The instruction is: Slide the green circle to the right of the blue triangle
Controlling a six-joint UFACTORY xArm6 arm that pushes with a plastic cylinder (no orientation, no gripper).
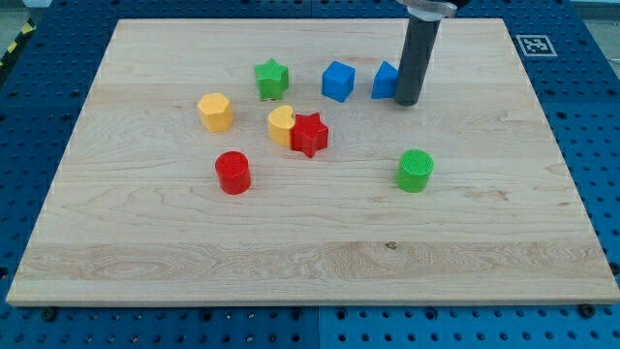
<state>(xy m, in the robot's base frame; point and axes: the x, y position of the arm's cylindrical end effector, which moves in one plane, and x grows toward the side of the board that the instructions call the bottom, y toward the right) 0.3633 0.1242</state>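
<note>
The green circle sits on the wooden board, right of centre. The blue triangle lies near the view's top, partly hidden behind my rod. My tip rests on the board against the triangle's right side, above and slightly left of the green circle, well apart from it.
A blue cube lies left of the triangle, a green star further left. A yellow hexagon, a yellow heart touching a red star, and a red cylinder lie left of centre. The board's right edge borders a blue pegboard.
</note>
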